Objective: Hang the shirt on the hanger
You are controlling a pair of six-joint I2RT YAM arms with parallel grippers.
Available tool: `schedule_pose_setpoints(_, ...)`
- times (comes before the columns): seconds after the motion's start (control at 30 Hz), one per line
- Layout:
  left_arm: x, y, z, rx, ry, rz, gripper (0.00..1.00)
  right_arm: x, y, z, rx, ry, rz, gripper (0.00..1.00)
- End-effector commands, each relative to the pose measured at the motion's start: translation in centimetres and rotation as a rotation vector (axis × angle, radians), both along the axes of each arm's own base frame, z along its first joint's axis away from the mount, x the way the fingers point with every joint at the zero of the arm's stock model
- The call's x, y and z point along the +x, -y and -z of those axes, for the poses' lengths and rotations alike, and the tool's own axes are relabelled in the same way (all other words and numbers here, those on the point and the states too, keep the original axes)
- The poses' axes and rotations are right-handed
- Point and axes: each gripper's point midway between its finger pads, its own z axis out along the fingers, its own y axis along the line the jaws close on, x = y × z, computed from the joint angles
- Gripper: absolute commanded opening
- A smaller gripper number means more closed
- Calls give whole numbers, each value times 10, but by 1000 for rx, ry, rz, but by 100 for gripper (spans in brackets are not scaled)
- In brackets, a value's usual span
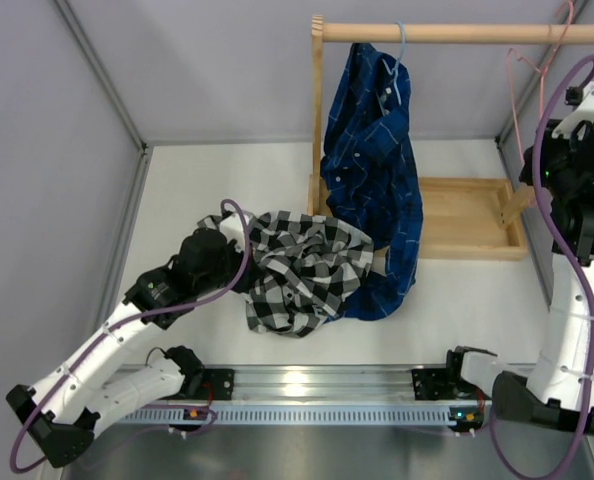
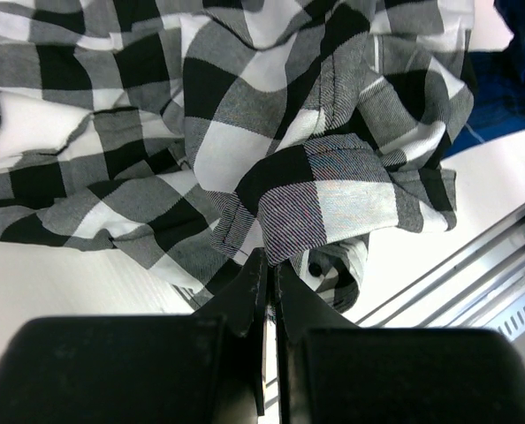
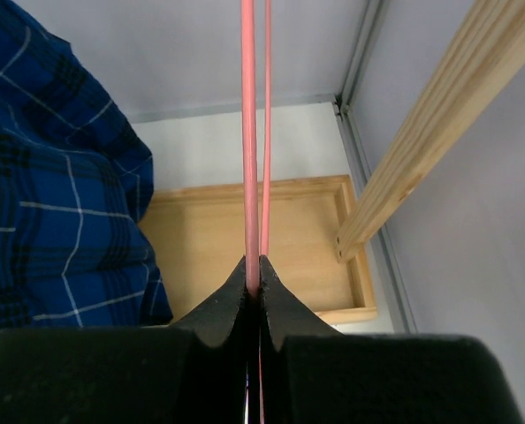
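While the L gripper [image 2: 264,265] is up off the table [image 1: 227,170], its jaws are clenched tight on a fold of the shirt [image 2: 315,177]. Only a small bit of cloth goes in btwn the tips. The rest of the shirt lies in a crumpled heap just past the jaws and out to both sides, black & white squares all bunched up. A bit of the blue shirt [image 1: 377,180] shows far past the jaws, up & to the R, touching the heap.

The R gripper [image 3: 254,274] is up high by the R wall, well apart from the shirt. Its jaws are squeezed shut on the hanger [image 3: 248,132], w/ one thin pink wire pinched btwn the tips. A 2nd pink wire runs just beside it, on the R. Both wires go straight away from the jaws. L of the jaws hangs the blue shirt. Below & past the jaws lies the wood tray [image 3: 298,230]. R of the jaws a wood bar [image 3: 439,115] slants up.

From the top cam, the blue shirt hangs on a pale blue hanger [image 1: 402,60] from the rail [image 1: 457,33], & its bottom end rests on the table next to the heap.
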Motion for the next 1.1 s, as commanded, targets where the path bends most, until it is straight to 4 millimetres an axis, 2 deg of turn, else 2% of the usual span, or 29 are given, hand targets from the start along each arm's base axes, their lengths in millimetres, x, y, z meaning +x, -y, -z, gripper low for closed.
schedule_pose_setpoints(0.0,18,2,-42,-86,99,-77,0,-17,-20,-16,1,92,-88,0)
schedule_pose_setpoints(0.1,23,2,-46,-93,98,-102,0,-40,-30,-22,-8,144,-123,0)
schedule_pose_setpoints(0.17,26,6,-50,-101,98,-104,0,-45,-33,-28,-16,176,-126,0)
schedule_pose_setpoints(0.4,32,11,-65,-145,101,-129,0,-41,-42,-40,-25,215,-169,0)
schedule_pose_setpoints(0.5,35,14,-69,-151,100,-133,0,-37,-42,-42,-29,205,-168,0)
schedule_pose_setpoints(0.57,38,11,-71,-145,103,-156,0,-44,-46,-37,-19,179,-181,0)
schedule_pose_setpoints(0.67,45,-1,-72,-103,101,-233,0,-72,-65,-33,-19,177,-266,0)
schedule_pose_setpoints(0.7,49,-5,-79,-95,116,-260,0,-91,-73,-36,-34,206,-299,0)
schedule_pose_setpoints(0.73,51,-8,-72,-58,92,-273,0,-100,-79,-35,-34,207,-330,0)
schedule_pose_setpoints(0.77,53,-9,-72,-47,88,-280,0,-111,-85,-28,-26,179,-363,0)
schedule_pose_setpoints(0.8,56,-13,-78,-45,95,-293,0,-128,-98,-32,-26,195,-436,0)
schedule_pose_setpoints(0.87,61,-17,-77,-31,80,-308,0,-145,-110,-29,-17,185,-515,0)
schedule_pose_setpoints(0.9,65,-23,-80,-31,83,-323,0,-161,-114,-28,-15,191,-550,0)
schedule_pose_setpoints(1.0,70,-27,-93,-51,85,-322,0,-189,-116,-28,-12,210,-599,0)
schedule_pose_setpoints(1.07,71,-25,-97,-56,78,-307,0,-201,-115,-27,-7,213,-622,0)
